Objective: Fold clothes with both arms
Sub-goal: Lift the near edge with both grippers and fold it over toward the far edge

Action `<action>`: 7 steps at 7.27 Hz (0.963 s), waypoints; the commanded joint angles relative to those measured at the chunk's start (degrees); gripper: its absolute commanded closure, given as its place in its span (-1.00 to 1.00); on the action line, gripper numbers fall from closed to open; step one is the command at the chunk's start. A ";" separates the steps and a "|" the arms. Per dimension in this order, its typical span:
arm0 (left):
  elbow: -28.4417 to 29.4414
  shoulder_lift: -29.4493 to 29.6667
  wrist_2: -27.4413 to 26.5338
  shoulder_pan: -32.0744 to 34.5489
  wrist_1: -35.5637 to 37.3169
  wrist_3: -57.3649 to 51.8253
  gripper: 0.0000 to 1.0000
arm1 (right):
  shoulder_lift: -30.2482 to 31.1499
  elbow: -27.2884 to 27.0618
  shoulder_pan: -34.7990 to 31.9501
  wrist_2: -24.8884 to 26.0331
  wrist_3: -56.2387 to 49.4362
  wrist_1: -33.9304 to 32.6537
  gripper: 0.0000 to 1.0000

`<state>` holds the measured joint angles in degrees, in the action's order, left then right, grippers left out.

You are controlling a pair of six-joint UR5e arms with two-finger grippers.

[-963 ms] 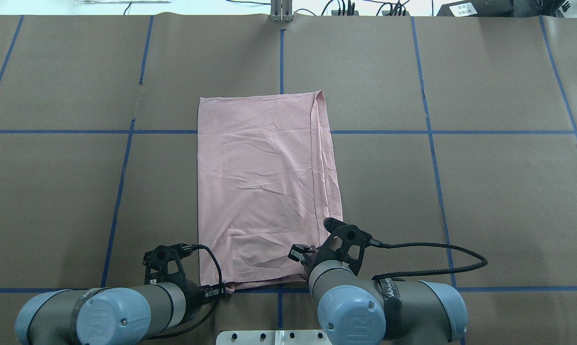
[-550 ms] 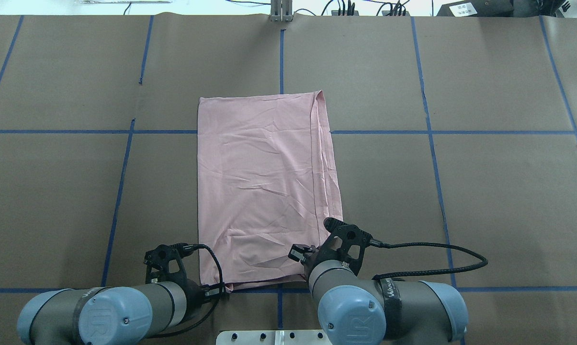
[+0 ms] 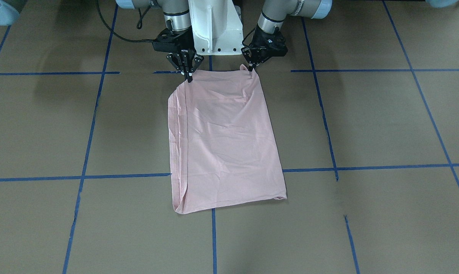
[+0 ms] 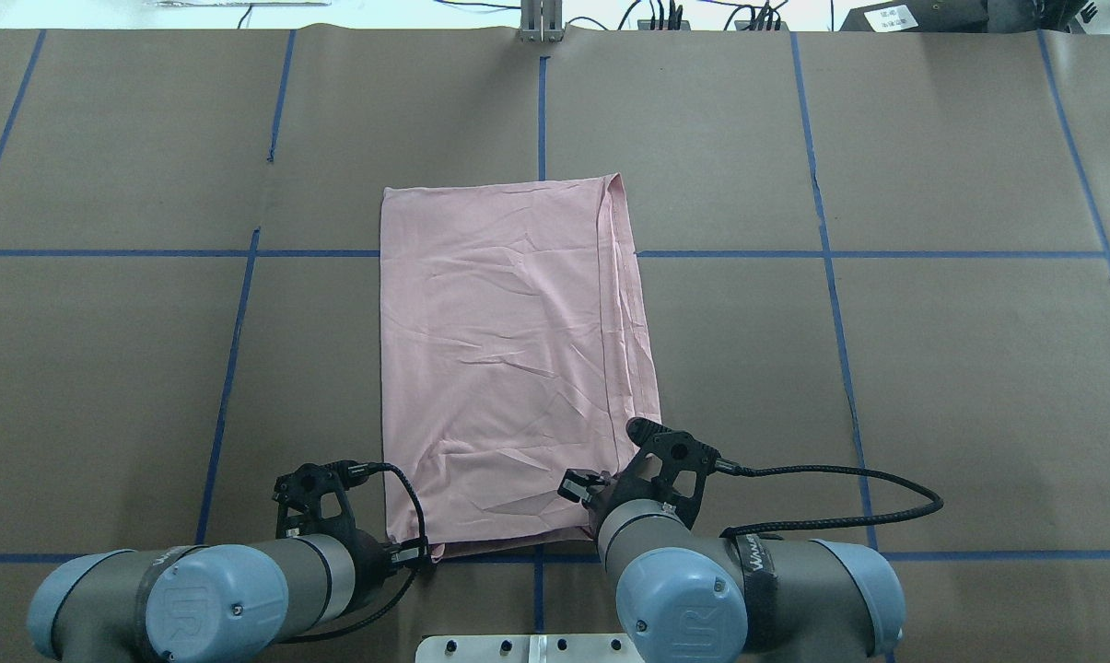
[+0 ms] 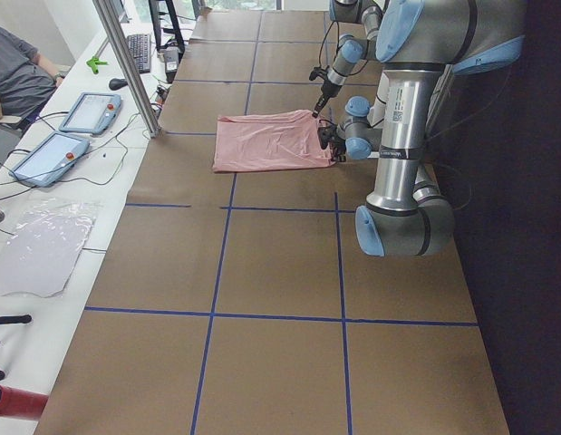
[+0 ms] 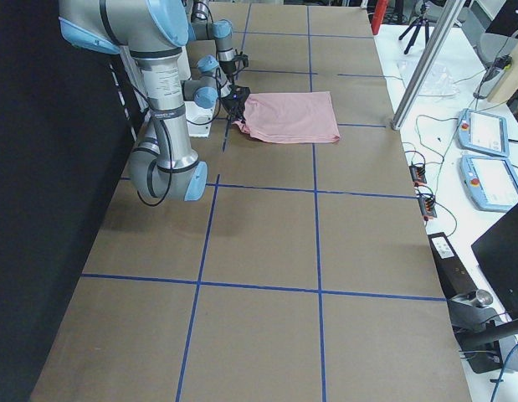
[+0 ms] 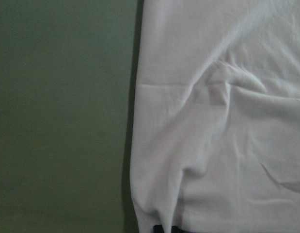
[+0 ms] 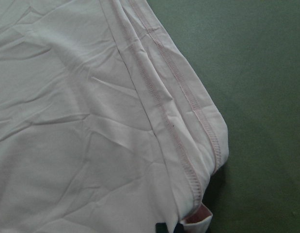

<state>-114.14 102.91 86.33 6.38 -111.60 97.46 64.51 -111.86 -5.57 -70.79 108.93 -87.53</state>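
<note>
The pale pink T-shirt [image 4: 508, 350] lies folded into a long rectangle on the brown table, plain side up, with hems stacked along one long side [image 8: 159, 97]. Both grippers sit at its edge nearest the robot. In the front-facing view my left gripper [image 3: 251, 70] is shut on one near corner, where a small tuft of cloth stands up. My right gripper [image 3: 189, 77] is shut on the other near corner. In the overhead view both wrists cover the fingertips. Each wrist view shows cloth bunched at its bottom edge [image 7: 188, 194].
Blue tape lines [image 4: 541, 120] grid the brown paper table. The white pedestal base [image 3: 214, 30] stands just behind the grippers. Beyond the table's far edge are a metal post [image 5: 126, 63], tablets [image 5: 85, 113], cables and a seated person [image 5: 17, 77].
Both arms have shifted only slightly, and the left wrist has edged a little along the near edge. The shirt lies where it was.
</note>
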 commanded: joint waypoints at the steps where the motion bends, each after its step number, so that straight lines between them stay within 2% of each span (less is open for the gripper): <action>1: -4.65 0.09 0.33 1.00 1.98 -3.13 1.00 | 0.27 -4.65 -0.23 -0.49 -0.47 -2.97 1.00; 3: -18.06 0.79 6.97 2.66 15.47 -4.12 1.00 | -0.52 -18.67 1.33 -1.19 -0.38 -17.86 1.00; 4: -24.14 4.02 8.92 2.85 23.63 -4.12 1.00 | -0.61 -24.05 1.87 -2.58 -0.38 -22.64 1.00; 5: -26.72 9.96 9.21 2.76 31.80 -4.12 1.00 | -0.61 -25.24 2.22 -2.86 -0.29 -23.99 1.00; 7: -24.83 12.57 9.03 4.85 34.17 -6.47 1.00 | -1.31 -19.83 2.66 -2.78 -0.55 -23.31 1.00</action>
<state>-139.54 113.70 95.25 9.70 -79.61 92.71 63.69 -134.26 -3.16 -73.53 108.56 -110.80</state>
